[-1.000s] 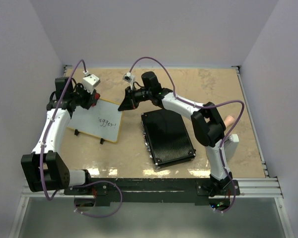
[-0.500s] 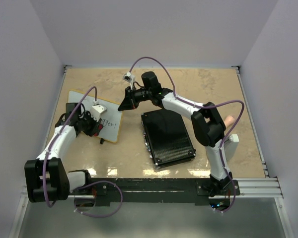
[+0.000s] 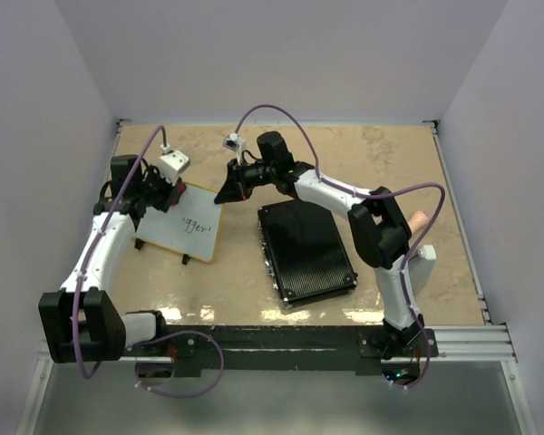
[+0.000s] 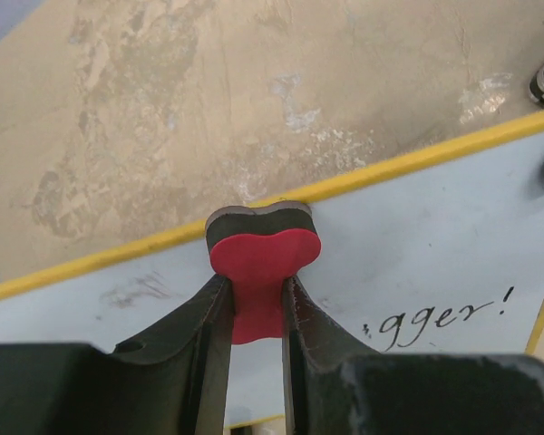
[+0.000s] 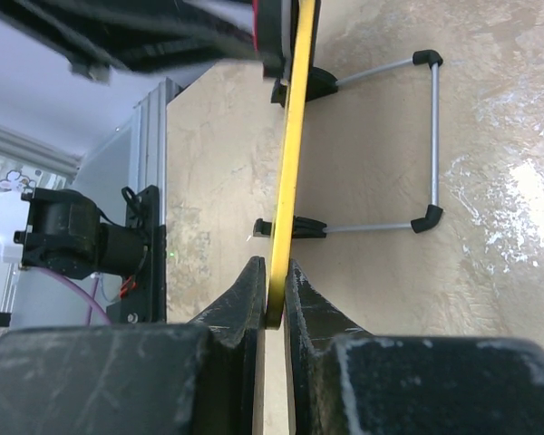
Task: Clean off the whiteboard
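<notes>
The whiteboard stands tilted on the table's left half, with a yellow-tan frame and the black writing "gger!" on its right part. My left gripper is shut on a red eraser with a dark felt base. It presses the eraser on the board just below the far frame edge. A faint grey smudge lies left of the eraser. My right gripper is shut on the board's frame edge at its right corner, with the frame between its closed jaws.
A black ribbed case lies flat in the middle, right of the board. The board's wire stand with black feet rests on the table behind it. A white block sits by the right arm. Walls close in the table on three sides.
My left gripper swept the eraser down to the board's near part and has come back up to its far edge. The start of the written word looks wiped. The right arm has not moved.
</notes>
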Robot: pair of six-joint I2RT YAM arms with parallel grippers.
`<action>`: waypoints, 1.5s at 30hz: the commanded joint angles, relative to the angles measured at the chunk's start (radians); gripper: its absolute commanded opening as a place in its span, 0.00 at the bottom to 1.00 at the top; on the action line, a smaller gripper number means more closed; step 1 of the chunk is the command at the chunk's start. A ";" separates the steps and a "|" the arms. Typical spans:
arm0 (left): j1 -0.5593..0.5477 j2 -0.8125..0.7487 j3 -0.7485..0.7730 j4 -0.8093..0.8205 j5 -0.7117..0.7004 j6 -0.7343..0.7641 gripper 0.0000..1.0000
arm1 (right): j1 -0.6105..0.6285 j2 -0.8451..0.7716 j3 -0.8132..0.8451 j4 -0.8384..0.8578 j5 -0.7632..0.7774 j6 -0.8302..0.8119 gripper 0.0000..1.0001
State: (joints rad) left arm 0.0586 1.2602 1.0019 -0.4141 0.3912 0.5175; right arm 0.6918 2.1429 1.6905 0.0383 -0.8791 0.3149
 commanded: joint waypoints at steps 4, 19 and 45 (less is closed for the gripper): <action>-0.026 -0.103 -0.295 0.011 -0.031 0.035 0.00 | 0.035 0.018 0.001 0.000 -0.052 -0.045 0.00; -0.051 -0.050 -0.020 0.003 -0.037 0.042 0.00 | 0.035 0.026 0.008 -0.003 -0.047 -0.042 0.00; -0.134 -0.022 -0.050 0.009 -0.034 0.090 0.00 | 0.035 0.034 0.021 -0.017 -0.044 -0.046 0.00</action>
State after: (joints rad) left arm -0.0673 1.1923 0.7803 -0.5510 0.3225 0.6540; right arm 0.6910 2.1536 1.6939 0.0490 -0.8772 0.3206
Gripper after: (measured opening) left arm 0.283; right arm 0.098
